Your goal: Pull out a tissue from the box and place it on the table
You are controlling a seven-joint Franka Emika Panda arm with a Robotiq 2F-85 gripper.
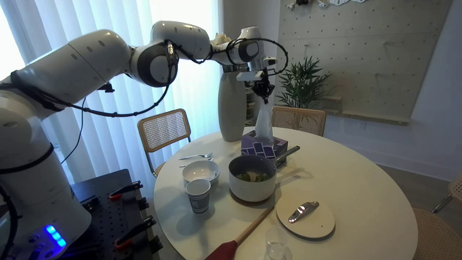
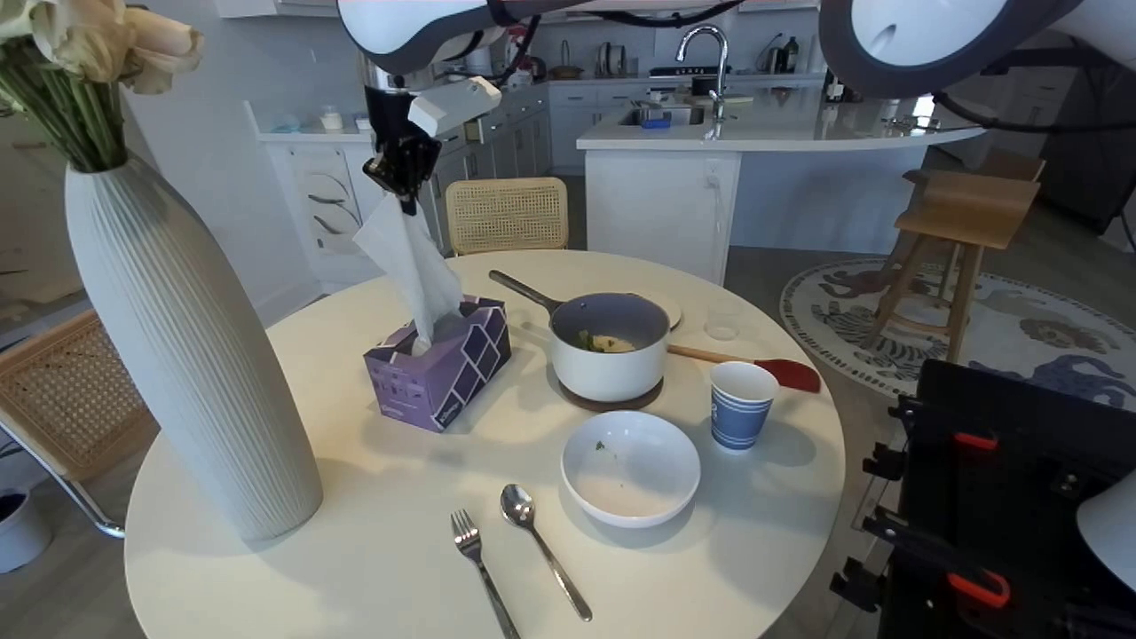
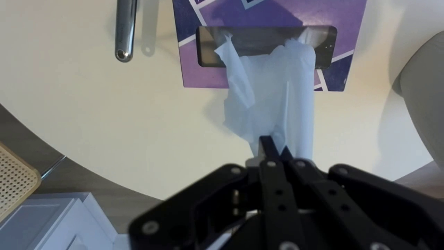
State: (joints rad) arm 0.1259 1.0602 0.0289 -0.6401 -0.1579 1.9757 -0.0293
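The white tissue [image 1: 264,122] hangs stretched down from my gripper [image 1: 266,101] in both exterior views. My gripper [image 2: 408,209] is shut on the tissue's top end, well above the table. The tissue [image 2: 415,266] reaches down to the slot of the purple-blue box [image 2: 408,390], and its lower end is at or inside the opening. In the wrist view the tissue [image 3: 270,93] runs from the fingertips [image 3: 277,147] to the slot of the box [image 3: 204,77]. The box rests on the round white table [image 2: 355,568]. The tissue's tip between the fingers is hidden.
A grey-white pot [image 2: 608,368] stands beside the box, its handle pointing past it. A tall vase [image 2: 195,355] stands on the box's other side. A bowl [image 2: 630,470], paper cup [image 2: 741,417], fork [image 2: 479,559], spoon [image 2: 541,541], plate [image 1: 310,225] and red spatula [image 1: 225,249] are on the table.
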